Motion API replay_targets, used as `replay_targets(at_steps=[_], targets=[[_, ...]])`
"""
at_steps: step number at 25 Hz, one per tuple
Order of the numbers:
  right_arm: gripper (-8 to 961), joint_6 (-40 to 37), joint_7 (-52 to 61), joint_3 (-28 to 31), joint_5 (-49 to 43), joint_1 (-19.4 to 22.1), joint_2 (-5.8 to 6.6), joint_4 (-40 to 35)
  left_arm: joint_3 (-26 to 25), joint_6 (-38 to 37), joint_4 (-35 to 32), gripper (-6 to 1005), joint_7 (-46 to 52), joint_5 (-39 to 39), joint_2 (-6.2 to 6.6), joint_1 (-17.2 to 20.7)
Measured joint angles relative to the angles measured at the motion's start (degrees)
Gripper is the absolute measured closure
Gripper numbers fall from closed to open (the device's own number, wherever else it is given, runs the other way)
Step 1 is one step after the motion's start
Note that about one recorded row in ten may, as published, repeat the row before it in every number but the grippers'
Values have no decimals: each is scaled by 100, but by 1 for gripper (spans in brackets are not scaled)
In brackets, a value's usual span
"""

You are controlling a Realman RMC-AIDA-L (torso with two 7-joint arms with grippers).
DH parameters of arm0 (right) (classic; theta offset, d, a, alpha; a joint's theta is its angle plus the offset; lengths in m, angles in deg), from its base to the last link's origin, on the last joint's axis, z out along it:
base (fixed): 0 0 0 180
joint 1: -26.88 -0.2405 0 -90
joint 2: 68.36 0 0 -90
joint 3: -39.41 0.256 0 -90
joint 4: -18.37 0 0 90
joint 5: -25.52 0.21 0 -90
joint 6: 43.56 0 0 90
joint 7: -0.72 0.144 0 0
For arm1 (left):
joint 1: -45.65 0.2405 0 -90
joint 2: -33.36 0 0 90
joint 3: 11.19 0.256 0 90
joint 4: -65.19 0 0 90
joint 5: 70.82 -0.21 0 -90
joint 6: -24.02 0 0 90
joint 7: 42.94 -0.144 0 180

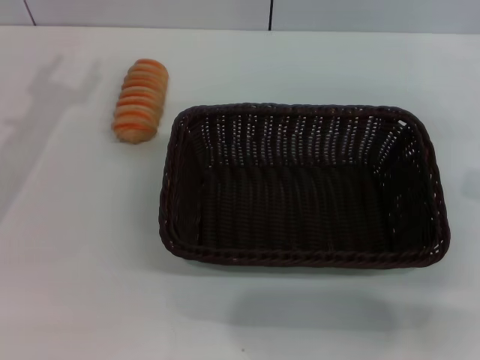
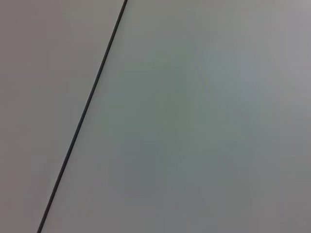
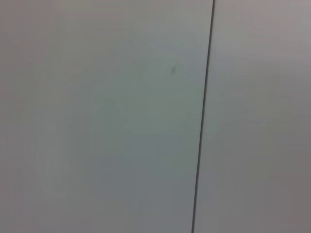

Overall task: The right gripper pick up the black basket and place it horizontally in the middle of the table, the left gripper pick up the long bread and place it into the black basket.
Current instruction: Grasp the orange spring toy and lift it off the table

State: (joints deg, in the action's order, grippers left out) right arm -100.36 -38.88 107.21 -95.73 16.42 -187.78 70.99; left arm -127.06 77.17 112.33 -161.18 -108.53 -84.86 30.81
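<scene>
Head view: a plain white table [image 1: 75,285], smooth and flat, fills the scene. A large rectangular black basket [image 1: 304,187] of dark woven wicker sits on it, right of centre, with its long side running left to right. Its rim is braided, its side walls are openwork, and its floor is tightly woven and empty. That lengthwise lie already looks like the horizontal placement the task asks for, though it sits a little toward the right rather than dead centre. The long bread [image 1: 140,100] lies on the table to the basket's far left, close to its corner but not touching — a small ridged loaf, tan-cream with orange cross stripes, pointing away from the robot. It lies clear of the basket with open table all round, which should leave room to grip it across its narrow width. Neither arm appears here; only faint shadows fall on the table.

Left wrist view: only a pale grey flat surface crossed by a thin dark seam. The left gripper's fingers are open.

Right wrist view: the same kind of pale surface, with a near-vertical dark seam and a faint smudge. The right gripper is out of sight — though it is part open.
</scene>
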Motion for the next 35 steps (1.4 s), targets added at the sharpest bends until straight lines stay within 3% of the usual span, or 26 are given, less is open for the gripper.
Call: replay_targets(at_steps=[1,3,5,7,11,13,14,18,19,23,27,28,32,35], targets=[[624,0,0,0,0,0,0,0,0,0,0,198,0,0,0,0],[624,4,-2,-4,30,3,0,-3,382,-826,707,198,384,-51,15,214],[624,4,-4,-4,37,22,0,-5,382,-826,707,198,384,-51,15,214],[625,1,-5,21,48,44,0,-8,1132,-2577,2606,198,1762,-1067,39,788],[625,1,-6,37,118,53,-1,-9,1237,-2765,3141,198,2692,-1803,42,963],[625,4,-8,54,207,59,1,-15,1206,-2724,3531,198,3913,-2831,47,1028],[625,4,-8,54,207,59,1,-15,1206,-2724,3531,198,3913,-2831,47,1028],[625,-6,-9,58,211,61,3,-20,1089,-2497,3608,198,4758,-3477,70,946],[624,-17,-10,46,214,67,4,-19,910,-2188,3623,198,5320,-3922,78,826],[624,-23,-12,37,216,70,5,-15,543,-1547,3626,199,6003,-4566,80,597],[624,-27,-35,27,215,71,14,3,-20,-413,3764,199,7137,-5944,73,168],[625,-27,-35,27,215,71,14,3,-20,-413,3764,199,7137,-5944,73,168],[625,-35,-75,19,199,71,15,10,-317,570,4160,199,8288,-7643,48,-379],[625,-38,-75,19,198,71,15,11,-319,779,4300,199,8631,-8182,41,-550]])
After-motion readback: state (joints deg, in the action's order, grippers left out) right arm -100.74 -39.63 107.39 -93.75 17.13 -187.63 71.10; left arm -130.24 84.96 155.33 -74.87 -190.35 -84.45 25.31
